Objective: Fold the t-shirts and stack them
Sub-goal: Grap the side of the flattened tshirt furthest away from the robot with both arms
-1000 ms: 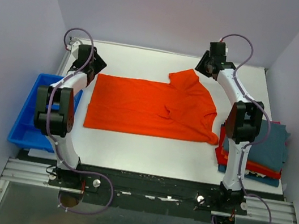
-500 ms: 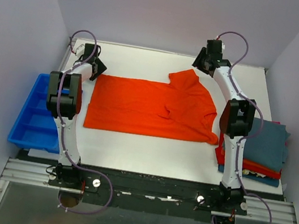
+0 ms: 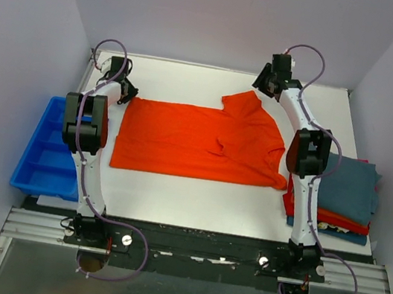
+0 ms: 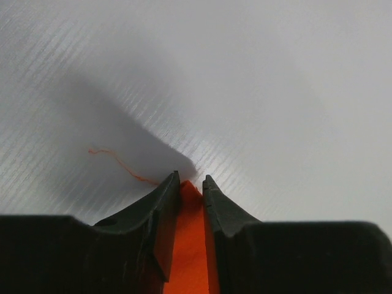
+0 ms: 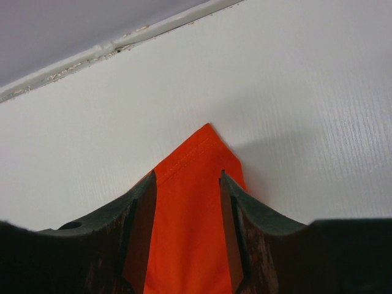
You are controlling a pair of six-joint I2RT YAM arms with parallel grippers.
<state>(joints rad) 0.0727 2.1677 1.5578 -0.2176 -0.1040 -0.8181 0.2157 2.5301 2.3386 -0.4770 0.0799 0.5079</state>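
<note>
A bright orange-red t-shirt (image 3: 198, 140) lies spread flat across the middle of the white table, one sleeve pointing to the back. My left gripper (image 3: 125, 92) is at the shirt's back left corner. In the left wrist view its jaws (image 4: 190, 177) stand close together, with the orange cloth (image 4: 191, 245) pinched into the narrow gap. My right gripper (image 3: 260, 88) sits over the tip of the back sleeve. Its jaws (image 5: 187, 174) stand apart astride the hemmed sleeve corner (image 5: 184, 214), which lies flat between them.
A stack of folded t-shirts rests at the table's right edge, dark teal (image 3: 351, 189) on top, then red (image 3: 324, 216), then blue (image 3: 333, 232). A rigid blue bin (image 3: 40, 155) stands off the left edge. A loose orange thread (image 4: 116, 160) lies by the left jaws.
The left arm swung in onto the shirt's back left corner and its jaws narrowed onto the cloth. The right gripper shifted slightly left at the sleeve tip and its jaws widened.
</note>
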